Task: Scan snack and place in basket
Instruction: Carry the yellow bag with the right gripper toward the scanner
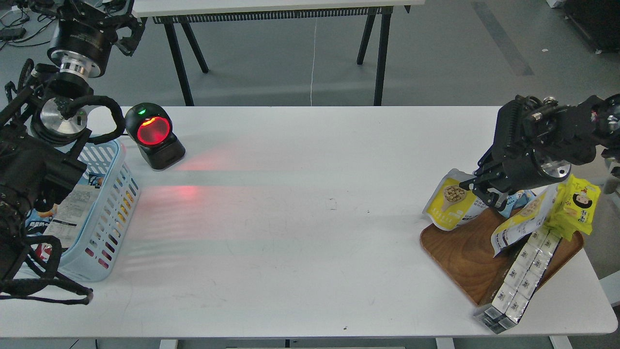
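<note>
The snack, a small pouch with a white top, yellow body and a round picture of pale beans, hangs tilted at the left edge of the brown wooden tray. My right gripper is shut on its right edge and holds it lifted. The light blue slotted basket stands at the table's left edge with printed packs inside. My left gripper is raised at the top left, behind the basket, empty; its fingers cannot be told apart.
A black scanner with a red lit window stands right of the basket. On the tray lie a longer cookie pouch, a bright yellow cartoon-face pack and a strip of white packs overhanging the front.
</note>
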{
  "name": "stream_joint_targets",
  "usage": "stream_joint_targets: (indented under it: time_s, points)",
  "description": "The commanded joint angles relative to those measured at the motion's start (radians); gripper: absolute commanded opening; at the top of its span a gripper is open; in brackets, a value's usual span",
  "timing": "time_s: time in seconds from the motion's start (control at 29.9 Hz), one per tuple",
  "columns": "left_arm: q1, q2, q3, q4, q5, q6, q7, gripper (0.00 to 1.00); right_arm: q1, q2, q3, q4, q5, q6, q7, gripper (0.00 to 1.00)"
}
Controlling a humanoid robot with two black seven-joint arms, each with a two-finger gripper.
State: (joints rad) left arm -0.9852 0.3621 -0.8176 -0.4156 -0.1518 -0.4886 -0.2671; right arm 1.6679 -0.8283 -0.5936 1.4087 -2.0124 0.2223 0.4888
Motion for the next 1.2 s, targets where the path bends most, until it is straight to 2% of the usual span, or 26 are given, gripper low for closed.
stream_joint_targets:
  time_s: [0.0,0.2,0.6,0.7,1.17]
  points:
    - [-0.003,0.0,0.0,0.0,0.0,0.0,0.0,1.0,0.009,-0.028,0.084,0.042,0.065,0.028,0.0,0.0]
    - [-0.003,-0.002,0.002,0.0,0.0,0.0,0.002,1.0,0.004,-0.006,0.218,0.047,0.089,0.1,0.0,0.0]
    - [-0.003,-0.002,0.003,0.0,0.001,0.0,0.002,1.0,-0.004,0.195,0.376,0.03,0.104,0.143,0.0,0.0]
    - [-0.001,-0.002,0.003,0.0,0.001,0.0,0.002,1.0,-0.004,0.251,0.419,0.019,0.104,0.192,0.0,0.0]
    - [0.002,0.0,0.003,0.001,0.001,0.0,0.0,1.0,-0.049,0.549,0.439,-0.213,0.101,0.209,0.0,0.0]
